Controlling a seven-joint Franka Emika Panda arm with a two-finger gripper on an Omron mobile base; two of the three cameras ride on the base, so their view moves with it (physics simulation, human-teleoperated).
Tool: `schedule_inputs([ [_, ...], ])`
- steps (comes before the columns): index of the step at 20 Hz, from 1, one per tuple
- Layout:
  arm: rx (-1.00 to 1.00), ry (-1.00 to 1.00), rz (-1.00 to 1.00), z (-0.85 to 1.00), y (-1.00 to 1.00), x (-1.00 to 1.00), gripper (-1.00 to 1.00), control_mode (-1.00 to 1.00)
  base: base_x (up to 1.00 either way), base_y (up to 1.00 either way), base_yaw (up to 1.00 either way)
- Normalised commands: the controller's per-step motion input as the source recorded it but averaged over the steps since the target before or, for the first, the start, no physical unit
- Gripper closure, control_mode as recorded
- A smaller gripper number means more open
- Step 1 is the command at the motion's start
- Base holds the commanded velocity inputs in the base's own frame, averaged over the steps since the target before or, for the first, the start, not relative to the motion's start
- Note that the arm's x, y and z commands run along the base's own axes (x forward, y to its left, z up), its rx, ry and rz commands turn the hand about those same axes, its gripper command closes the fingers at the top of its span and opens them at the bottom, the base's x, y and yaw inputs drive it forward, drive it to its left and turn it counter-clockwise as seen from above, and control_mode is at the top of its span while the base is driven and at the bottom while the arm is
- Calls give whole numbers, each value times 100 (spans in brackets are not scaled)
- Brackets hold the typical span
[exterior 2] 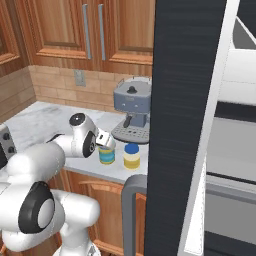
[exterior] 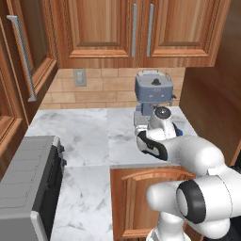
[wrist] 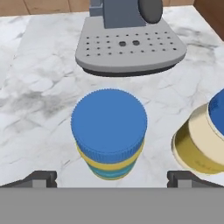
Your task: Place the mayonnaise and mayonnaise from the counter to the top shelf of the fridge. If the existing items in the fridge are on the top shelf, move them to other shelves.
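Tool (wrist: 109, 178) hovers spread above blue-lidded jar (wrist: 109, 133).

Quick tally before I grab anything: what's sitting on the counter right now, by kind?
Mayonnaise jars: 2, one with a blue label, one pale cream-yellow
Coffee machine: 1
Toaster oven: 1
Total: 4 things on the counter
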Motion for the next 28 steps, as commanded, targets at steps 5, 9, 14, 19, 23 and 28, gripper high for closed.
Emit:
schedule_inputs([
  [5,0,0,0,-19,0,20,-100,-100,0,0,0],
  [9,0,0,0,-17,0,19,-100,-100,0,0,0],
  [14,0,0,0,-10,0,18,-100,-100,0,0,0],
  [19,0,0,0,-1,0,18,-100,-100,0,0,0],
  [23,0,0,0,0,0,18,-100,-100,0,0,0],
  [28,0,0,0,0,0,5,100,-100,0,0,0],
])
